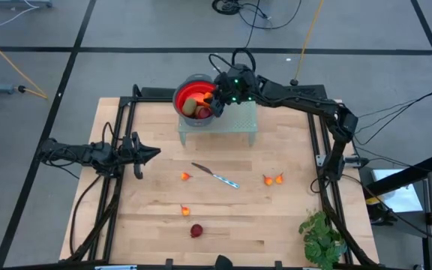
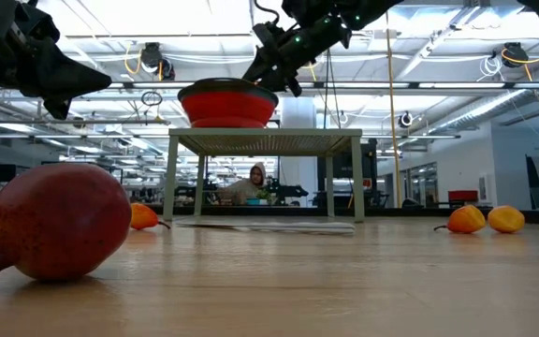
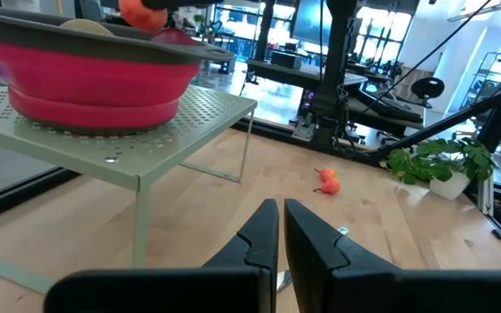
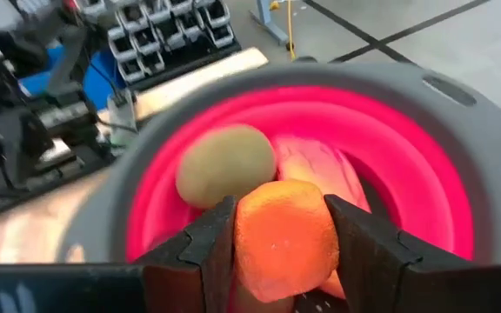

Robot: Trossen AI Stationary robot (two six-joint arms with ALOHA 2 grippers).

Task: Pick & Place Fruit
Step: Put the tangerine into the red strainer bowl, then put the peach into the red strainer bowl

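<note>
Orange fruit (image 4: pixel 286 236) gripped in right jaws over bowl (image 4: pixel 442 165), wrist and high views, left jaws closed, empty

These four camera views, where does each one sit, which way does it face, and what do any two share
High view: overhead, looking straight down at the table; both arms show.
Low view: at tabletop height, looking across at the pomegranate and rack; the arms reach in from above.
Left wrist view: on the left arm, facing the rack; the left gripper, shut, shows.
Right wrist view: on the right arm, looking down into the red bowl; the right gripper holds an orange fruit.
All four share the red bowl.
</note>
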